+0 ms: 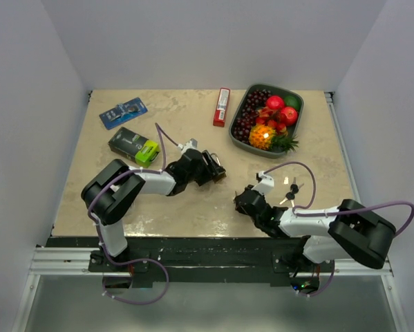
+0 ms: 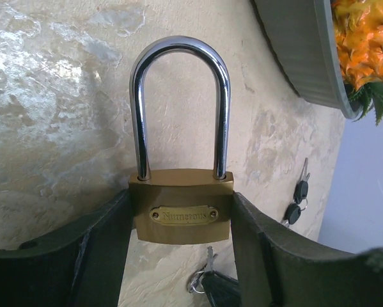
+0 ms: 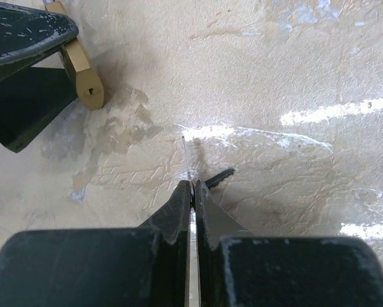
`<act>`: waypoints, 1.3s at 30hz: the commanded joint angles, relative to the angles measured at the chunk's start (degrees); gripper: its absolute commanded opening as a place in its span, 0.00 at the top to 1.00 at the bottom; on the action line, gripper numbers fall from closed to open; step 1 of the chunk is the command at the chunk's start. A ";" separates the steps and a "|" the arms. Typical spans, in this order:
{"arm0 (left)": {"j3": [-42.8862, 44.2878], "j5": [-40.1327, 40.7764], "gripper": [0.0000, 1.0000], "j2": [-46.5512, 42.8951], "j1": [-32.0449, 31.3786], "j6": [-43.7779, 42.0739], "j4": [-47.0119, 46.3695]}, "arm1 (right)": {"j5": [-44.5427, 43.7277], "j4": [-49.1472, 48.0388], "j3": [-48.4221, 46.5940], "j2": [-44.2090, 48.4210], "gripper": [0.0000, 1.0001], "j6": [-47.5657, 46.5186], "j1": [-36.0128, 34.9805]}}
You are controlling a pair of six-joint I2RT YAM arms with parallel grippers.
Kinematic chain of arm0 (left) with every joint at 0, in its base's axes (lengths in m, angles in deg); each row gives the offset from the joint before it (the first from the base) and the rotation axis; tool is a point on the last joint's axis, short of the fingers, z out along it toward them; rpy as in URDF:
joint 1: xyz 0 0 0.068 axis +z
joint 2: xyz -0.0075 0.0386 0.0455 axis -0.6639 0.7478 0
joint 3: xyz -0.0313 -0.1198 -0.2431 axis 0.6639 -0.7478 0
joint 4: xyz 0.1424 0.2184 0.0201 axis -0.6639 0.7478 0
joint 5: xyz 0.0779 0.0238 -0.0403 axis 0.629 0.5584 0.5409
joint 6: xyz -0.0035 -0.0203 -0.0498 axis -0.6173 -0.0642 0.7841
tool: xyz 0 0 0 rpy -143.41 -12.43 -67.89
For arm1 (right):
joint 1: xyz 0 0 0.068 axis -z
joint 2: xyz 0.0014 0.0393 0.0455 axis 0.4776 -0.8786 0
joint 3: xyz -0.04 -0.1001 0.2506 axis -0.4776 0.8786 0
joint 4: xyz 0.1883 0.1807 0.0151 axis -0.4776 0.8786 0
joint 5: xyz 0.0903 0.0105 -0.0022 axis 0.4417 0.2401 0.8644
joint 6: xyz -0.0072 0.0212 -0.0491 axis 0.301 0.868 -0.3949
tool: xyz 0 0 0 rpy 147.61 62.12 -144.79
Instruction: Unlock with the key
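Your unseen stock: key point(image 3: 188, 157), edge-on, mostly buried between the closed fingers point(image 3: 173, 214) of the right gripper point(image 3: 192, 187); padlock point(image 3: 82, 71), half behind a finger point(image 3: 22, 38) of the left gripper point(image 1: 217, 169); tray point(image 2: 303, 54), cropped by the left wrist view's edge.

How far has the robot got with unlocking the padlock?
Done: the left gripper clamps the padlock, keyhole facing the right gripper. In hand: that gripper pinches what looks like the key, short of the keyhole. To do: insert and turn; the shackle sits closed.
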 commanded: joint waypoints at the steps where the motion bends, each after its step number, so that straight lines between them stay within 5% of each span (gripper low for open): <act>1: 2.29 -1.27 1.00 -4.07 -0.16 -1.72 -2.46 | -2.59 1.74 0.03 0.55 1.00 -1.40 -0.47; 15: -2.11 -9.28 1.00 -1.70 -0.78 0.22 -8.96 | 3.12 -7.42 5.74 13.65 1.00 -13.62 -0.47; 39: -2.72 -7.70 1.00 -2.49 -3.15 -0.05 -7.91 | 8.84 -8.92 -0.94 2.14 1.00 -14.60 -0.56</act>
